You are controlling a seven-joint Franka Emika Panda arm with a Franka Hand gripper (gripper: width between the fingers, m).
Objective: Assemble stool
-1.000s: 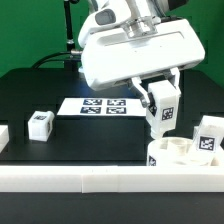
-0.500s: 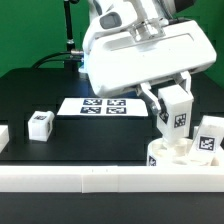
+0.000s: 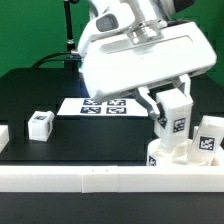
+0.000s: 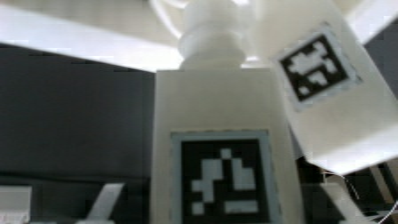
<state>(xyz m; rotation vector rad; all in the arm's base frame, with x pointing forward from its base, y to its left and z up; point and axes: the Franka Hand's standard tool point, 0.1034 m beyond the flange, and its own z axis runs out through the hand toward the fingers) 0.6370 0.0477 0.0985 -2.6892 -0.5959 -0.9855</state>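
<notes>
My gripper (image 3: 170, 103) is shut on a white stool leg (image 3: 177, 120) with a black-and-white tag. It holds the leg upright over the round white seat (image 3: 185, 156) at the exterior view's right, against the front rail. In the wrist view the held leg (image 4: 221, 120) fills the middle, its tag facing the camera, with a fingertip (image 4: 111, 199) at each side. A second leg (image 3: 209, 135) leans at the seat's far right; it shows in the wrist view (image 4: 329, 80) too. A third leg (image 3: 40, 124) lies on the black table at the left.
The marker board (image 3: 99, 105) lies flat behind the gripper. A long white rail (image 3: 90, 180) runs along the front edge. A white block (image 3: 3, 137) sits at the far left edge.
My gripper has carried the leg toward the exterior view's right and slightly down. In the last half second it kept moving.
</notes>
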